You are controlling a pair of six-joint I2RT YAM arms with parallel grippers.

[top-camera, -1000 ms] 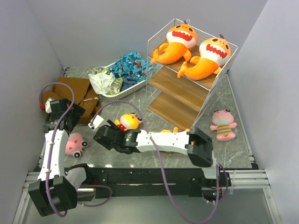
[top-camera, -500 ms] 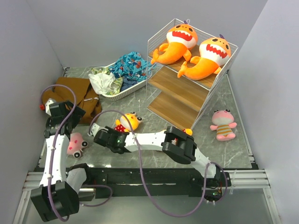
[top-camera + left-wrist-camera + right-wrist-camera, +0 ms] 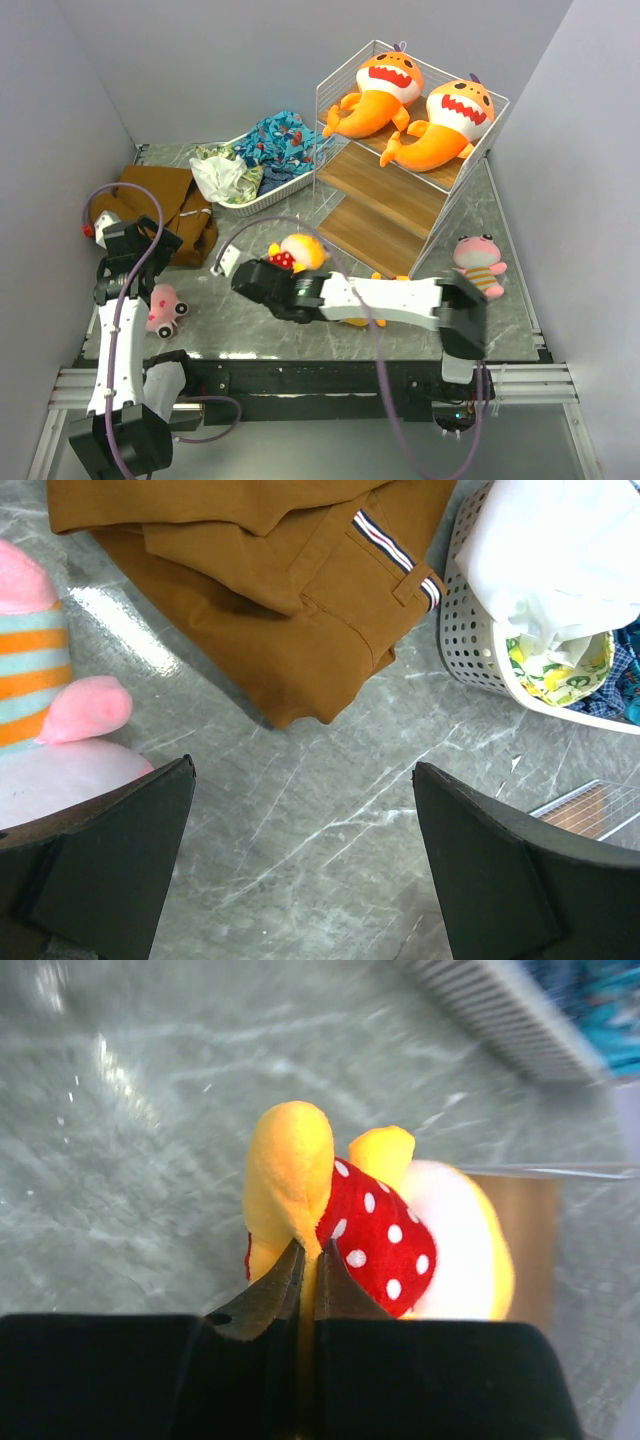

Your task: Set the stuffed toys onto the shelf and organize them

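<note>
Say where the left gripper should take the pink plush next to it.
Probably across its striped belly, from above: the pink plush lies on the table, and the belly looks like its narrowest part. The left gripper is open.

The yellow doll [image 3: 290, 1160] has a red white-dotted dress [image 3: 385, 1235].

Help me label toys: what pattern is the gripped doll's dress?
The small yellow-headed doll wears a red dress with white polka dots; clearest in right wrist view.
</note>
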